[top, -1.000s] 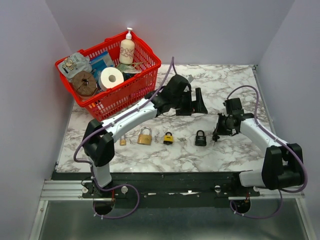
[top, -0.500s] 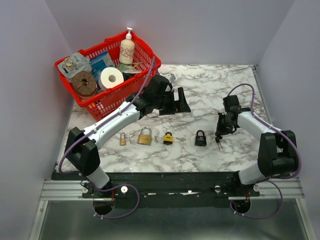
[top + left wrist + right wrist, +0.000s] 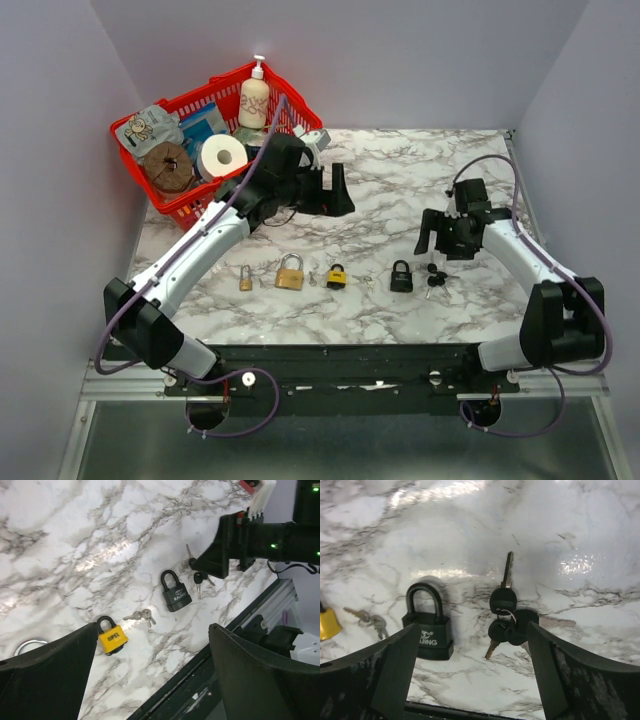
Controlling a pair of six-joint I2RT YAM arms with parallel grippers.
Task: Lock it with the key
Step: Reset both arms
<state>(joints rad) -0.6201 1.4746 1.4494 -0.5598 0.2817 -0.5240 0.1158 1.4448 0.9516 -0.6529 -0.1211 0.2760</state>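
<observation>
Marble-veined worktop [image 3: 400, 170]: a black padlock [image 3: 427, 625] lies flat, a bunch of black-headed keys [image 3: 506, 617] loose just beside it. Right fingers [image 3: 375, 680] hang spread above both, gripping nothing; left fingers [image 3: 45, 675] spread too. No key sits in the padlock yet, so locking looks undone.

The left claw [image 3: 336, 193] and the right claw [image 3: 436, 238] both gape wide.

The marble-patterned tabletop [image 3: 470, 520] shone glossy; the black padlock [image 3: 427, 632] looked matt, the keys [image 3: 502, 628] beside it bare metal with black plastic heads.
</observation>
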